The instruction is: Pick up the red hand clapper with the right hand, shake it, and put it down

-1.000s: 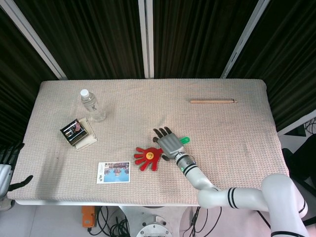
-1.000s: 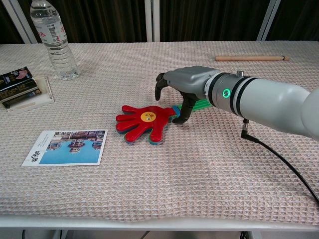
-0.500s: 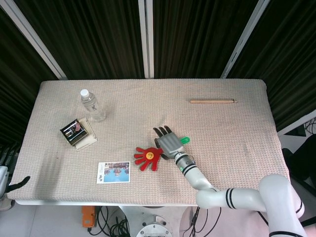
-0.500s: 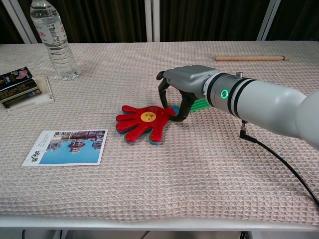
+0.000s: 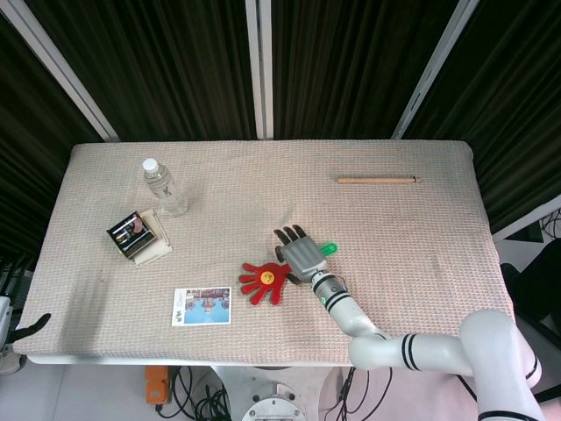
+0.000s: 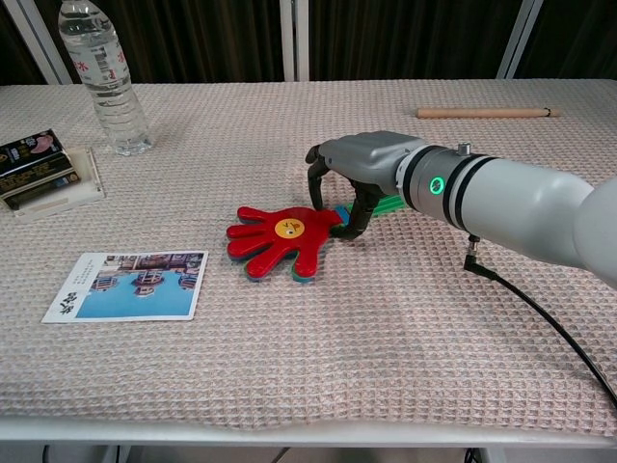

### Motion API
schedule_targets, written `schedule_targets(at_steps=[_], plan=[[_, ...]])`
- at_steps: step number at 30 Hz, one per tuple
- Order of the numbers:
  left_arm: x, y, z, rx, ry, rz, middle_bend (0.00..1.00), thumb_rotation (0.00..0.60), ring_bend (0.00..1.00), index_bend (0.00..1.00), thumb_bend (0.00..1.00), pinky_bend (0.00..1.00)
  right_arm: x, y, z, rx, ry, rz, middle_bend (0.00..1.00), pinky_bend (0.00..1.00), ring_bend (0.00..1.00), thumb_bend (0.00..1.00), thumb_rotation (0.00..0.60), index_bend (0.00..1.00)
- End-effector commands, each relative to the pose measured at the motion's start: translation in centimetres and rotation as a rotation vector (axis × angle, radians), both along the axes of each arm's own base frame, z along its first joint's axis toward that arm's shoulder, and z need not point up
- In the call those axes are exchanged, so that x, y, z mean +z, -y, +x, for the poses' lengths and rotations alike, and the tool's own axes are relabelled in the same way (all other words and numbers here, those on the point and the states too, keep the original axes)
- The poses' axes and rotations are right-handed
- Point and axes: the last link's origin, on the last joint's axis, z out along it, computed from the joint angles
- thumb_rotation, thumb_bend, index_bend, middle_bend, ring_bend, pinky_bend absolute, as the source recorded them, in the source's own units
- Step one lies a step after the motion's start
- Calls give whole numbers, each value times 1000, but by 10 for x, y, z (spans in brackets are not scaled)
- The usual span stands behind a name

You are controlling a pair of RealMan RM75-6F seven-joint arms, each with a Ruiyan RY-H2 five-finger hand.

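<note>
The red hand clapper [image 5: 266,279] [image 6: 284,234] lies flat near the middle of the table, palm end to the left. Its green handle [image 5: 327,249] [image 6: 390,202] pokes out to the right from under my right hand [image 5: 301,254] [image 6: 366,164]. That hand sits over the handle with its fingers curled down over it, the thumb at the clapper's base. Only the thumb and part of the back of my left hand [image 5: 33,324] show, off the table's left edge in the head view, so its pose is unclear.
A water bottle [image 5: 163,186] [image 6: 104,77] stands at the back left. Near it lies a small box on a white pad [image 5: 138,235] [image 6: 43,174]. A postcard [image 5: 202,306] [image 6: 130,285] lies front left, and a wooden stick [image 5: 379,180] [image 6: 487,113] back right.
My right hand's fingers have curled down but are still mostly open over the clapper's handle. The clapper has shifted slightly to the right. The left hand has hardly moved at the table's edge.
</note>
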Motion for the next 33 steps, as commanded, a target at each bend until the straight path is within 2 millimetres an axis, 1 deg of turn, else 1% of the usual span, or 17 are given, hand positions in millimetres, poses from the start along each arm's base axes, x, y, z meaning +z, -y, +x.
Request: schedule_targets(at_steps=[1, 4, 6, 8, 12, 17, 20, 21, 23, 24, 26, 29, 31, 33], plan=[[0, 0, 0, 0, 0, -1, 26, 600, 0, 19, 155, 32, -1, 0, 0, 0, -2, 4, 53, 0, 0, 179, 600, 403], [0, 0, 0, -1, 3, 0, 26, 600, 0, 19, 154, 32, -2, -1, 1, 4, 6, 9, 60, 0, 0, 181, 600, 404], [0, 0, 0, 0, 4, 1, 26, 600, 0, 19, 154, 32, -2, -2, 2, 10, 15, 6, 71, 0, 0, 181, 600, 436], [0, 1, -1, 2, 6, -1, 26, 600, 0, 19, 154, 32, -1, -2, 2, 15, 20, 3, 88, 0, 0, 183, 600, 513], [0, 1, -1, 3, 6, -4, 26, 600, 0, 19, 153, 32, 1, -2, 3, 22, 33, -10, 123, 0, 0, 189, 600, 630], [-1, 1, -1, 3, 7, -6, 27, 600, 0, 19, 154, 32, 3, -3, 1, 25, 44, -14, 168, 0, 0, 198, 600, 711], [-1, 1, 0, 2, 10, -5, 26, 600, 0, 19, 154, 32, 8, -3, 1, 13, 81, -13, 233, 0, 1, 206, 600, 729], [0, 1, 0, 1, 12, -5, 26, 600, 0, 19, 154, 32, 9, -3, 1, 5, 102, -11, 279, 13, 16, 214, 600, 741], [0, 2, 1, -1, 18, -4, 26, 600, 0, 19, 154, 32, 15, -1, 0, -26, 172, -4, 338, 73, 60, 238, 600, 766], [0, 2, 1, -3, 21, -3, 26, 600, 0, 19, 154, 32, 18, 0, -1, -43, 208, -3, 370, 137, 100, 266, 600, 784], [0, 2, 1, -4, 28, -3, 26, 600, 0, 19, 154, 32, 27, 3, -3, -80, 299, -13, 418, 234, 166, 306, 600, 805], [0, 2, 1, -6, 32, -3, 26, 600, 0, 19, 153, 33, 38, 7, -7, -134, 433, -24, 496, 423, 298, 339, 600, 828], [0, 1, 2, -9, 34, -2, 26, 600, 0, 19, 154, 32, 44, 9, -11, -167, 508, -30, 567, 586, 427, 377, 600, 842], [0, 1, 3, -10, 36, -3, 26, 600, 0, 19, 153, 33, 49, 11, -15, -189, 576, -41, 595, 663, 486, 400, 600, 848]])
